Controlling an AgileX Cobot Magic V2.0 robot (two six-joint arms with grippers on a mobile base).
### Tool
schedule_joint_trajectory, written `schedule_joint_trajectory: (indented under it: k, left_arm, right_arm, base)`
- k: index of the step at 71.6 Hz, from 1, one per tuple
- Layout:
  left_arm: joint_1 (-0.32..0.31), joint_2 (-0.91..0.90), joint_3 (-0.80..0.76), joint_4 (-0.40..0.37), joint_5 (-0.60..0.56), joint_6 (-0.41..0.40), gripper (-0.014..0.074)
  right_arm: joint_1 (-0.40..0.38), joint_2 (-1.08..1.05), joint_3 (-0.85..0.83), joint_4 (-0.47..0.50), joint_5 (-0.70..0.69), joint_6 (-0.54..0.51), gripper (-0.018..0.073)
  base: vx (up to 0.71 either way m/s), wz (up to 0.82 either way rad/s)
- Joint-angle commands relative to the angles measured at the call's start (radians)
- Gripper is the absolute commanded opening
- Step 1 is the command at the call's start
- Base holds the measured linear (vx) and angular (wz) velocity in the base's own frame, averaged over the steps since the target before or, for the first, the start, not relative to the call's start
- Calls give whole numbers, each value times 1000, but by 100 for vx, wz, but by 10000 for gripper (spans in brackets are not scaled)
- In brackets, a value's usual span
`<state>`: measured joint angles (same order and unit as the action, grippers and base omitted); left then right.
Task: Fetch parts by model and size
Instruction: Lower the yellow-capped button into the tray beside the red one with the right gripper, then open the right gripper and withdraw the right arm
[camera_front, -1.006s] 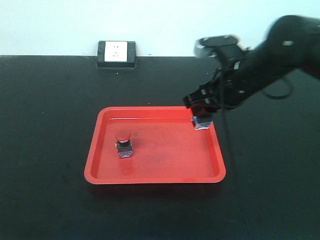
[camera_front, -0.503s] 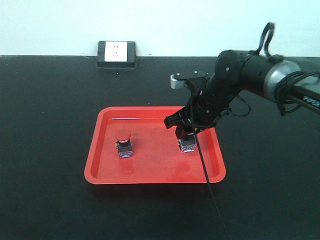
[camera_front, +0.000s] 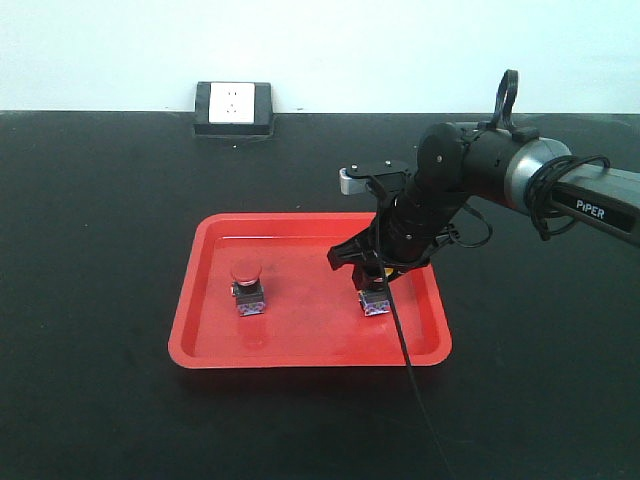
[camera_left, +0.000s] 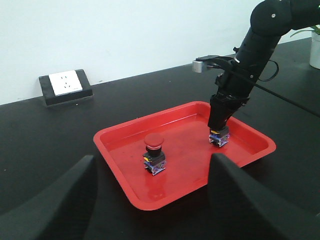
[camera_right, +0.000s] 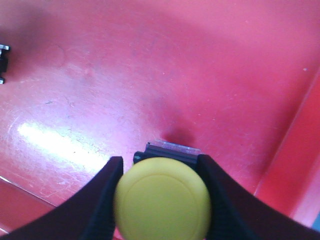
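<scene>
Now the yellow switch (camera_right: 162, 197) is sitting low in the red tray (camera_front: 200, 340), right of centre, its base (camera_front: 375, 303) touching or nearly touching the floor; a second ago it was hanging above the tray. The right gripper (camera_front: 372, 272) is clenching its cap. The red switch (camera_front: 246, 287) is standing unmoved at left. The left gripper's fingers (camera_left: 50, 200) are apart, holding nothing.
</scene>
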<state>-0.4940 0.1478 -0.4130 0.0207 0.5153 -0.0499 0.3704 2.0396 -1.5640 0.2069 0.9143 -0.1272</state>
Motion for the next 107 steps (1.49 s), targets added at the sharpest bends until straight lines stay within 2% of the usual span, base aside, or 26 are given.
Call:
schedule_joint_trajectory:
  k: [1,10,16,34,61,78,107]
  left_arm:
    - [-3,12,-23,-4,-81,-1,464]
    - [-3,12,-23,-4,-81,-1,464]
    - [-3,12,-23,-4,-81,-1,464]
    - [-3,12,-23,-4,-81,-1,464]
    - [-3,12,-23,-4,-82,-1,464]
    - [-3,12,-23,-4,-83,-1,464]
    - [-3,12,-23,-4,-93,-1,464]
  right_arm:
    - [-2,-56,-32,3,-21,-2,455]
    - [-2,-64,-32,3,-9,-2,591]
    - [-2,-86,-32,2,1,-2,624]
    - [-2,-284,-32,-4,41,-3,580]
    - [-2,-724,9,-132,59,-11,539]
    - [-2,-1054,256,-136,-128,-54,539]
    - [-2,-1623,809,-123,-469,-77,539]
  base:
    - [0,0]
    - [0,0]
    - [0,0]
    - [0,0]
    - [0,0]
    - [0,0]
    - [0,0]
